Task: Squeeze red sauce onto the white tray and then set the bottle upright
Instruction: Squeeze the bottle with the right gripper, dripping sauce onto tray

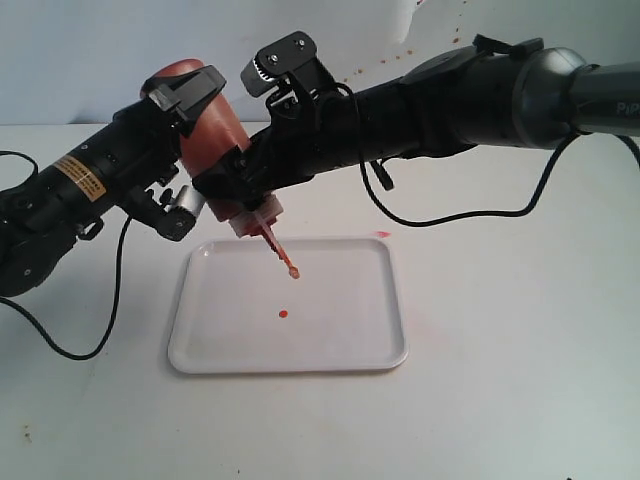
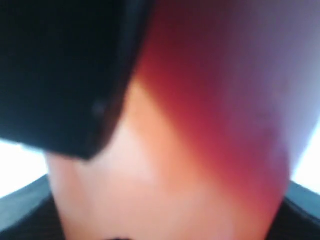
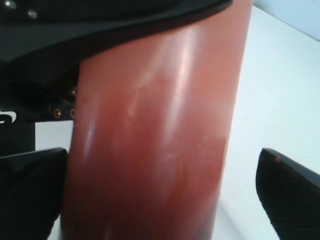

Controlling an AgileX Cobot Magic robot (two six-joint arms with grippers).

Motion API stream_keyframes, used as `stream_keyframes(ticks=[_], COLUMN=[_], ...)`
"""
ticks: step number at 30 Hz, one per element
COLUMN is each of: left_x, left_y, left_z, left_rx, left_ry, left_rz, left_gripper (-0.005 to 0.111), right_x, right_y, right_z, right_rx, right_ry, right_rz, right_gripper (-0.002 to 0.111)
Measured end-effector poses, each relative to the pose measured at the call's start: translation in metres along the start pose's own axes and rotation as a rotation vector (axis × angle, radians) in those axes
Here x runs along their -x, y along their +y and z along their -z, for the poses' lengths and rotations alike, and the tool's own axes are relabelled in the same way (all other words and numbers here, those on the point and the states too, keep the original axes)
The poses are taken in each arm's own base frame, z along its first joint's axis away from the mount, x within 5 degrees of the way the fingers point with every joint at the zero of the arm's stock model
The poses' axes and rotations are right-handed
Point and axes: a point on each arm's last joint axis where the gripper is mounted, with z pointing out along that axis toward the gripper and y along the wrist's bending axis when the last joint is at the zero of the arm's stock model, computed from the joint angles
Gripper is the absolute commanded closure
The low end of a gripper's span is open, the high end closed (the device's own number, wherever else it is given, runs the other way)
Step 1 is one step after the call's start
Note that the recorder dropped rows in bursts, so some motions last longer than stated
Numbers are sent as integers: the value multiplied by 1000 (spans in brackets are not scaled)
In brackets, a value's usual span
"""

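Note:
The bottle (image 1: pixel 212 125) is tipped over, base up, with its red nozzle (image 1: pixel 280 250) pointing down over the white tray (image 1: pixel 350 340). On the tray below the tip lies a small round blob of red sauce (image 1: pixel 284 313). My left gripper (image 1: pixel 190 150) is shut on the bottle's body, which fills the blurred left wrist view as an orange-red wall (image 2: pixel 200 150). My right gripper (image 1: pixel 247 130) reaches across and straddles the bottle (image 3: pixel 150 150). One finger (image 3: pixel 25 190) lies against it, while the other finger (image 3: pixel 290 195) stands apart with a gap.
Both arms cross above the tray's far left corner. Black cables (image 1: pixel 90 340) hang down onto the white table on the left, and another cable (image 1: pixel 470 212) loops on the right. A small red mark (image 1: pixel 382 234) sits just behind the tray.

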Motion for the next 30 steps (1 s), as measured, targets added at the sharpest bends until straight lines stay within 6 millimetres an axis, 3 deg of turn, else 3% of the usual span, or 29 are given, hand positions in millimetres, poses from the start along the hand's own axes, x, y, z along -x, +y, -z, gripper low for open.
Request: stream_keyframes(ticks=[2, 4, 9, 11, 24, 27, 30], left_x=[0, 0, 0, 0, 0, 0, 0], left_y=[0, 0, 0, 0, 0, 0, 0], left_z=[0, 0, 0, 0, 0, 0, 0], left_rx=[1, 1, 1, 1, 1, 0, -1], left_ry=[-1, -1, -1, -1, -1, 0, 2], left_rz=[-1, -1, -1, -1, -1, 0, 1], left_gripper=[107, 107, 107, 107, 107, 107, 107], right_x=[0, 0, 0, 0, 0, 0, 1], right_y=[0, 0, 0, 0, 0, 0, 0], right_z=[0, 0, 0, 0, 0, 0, 0], right_rx=[0, 0, -3, -3, -3, -3, -3], right_ry=[0, 0, 2, 2, -1, -4, -5], right_rz=[2, 4, 12, 12, 11, 11, 11], right_gripper=[27, 40, 98, 108, 106, 85, 33])
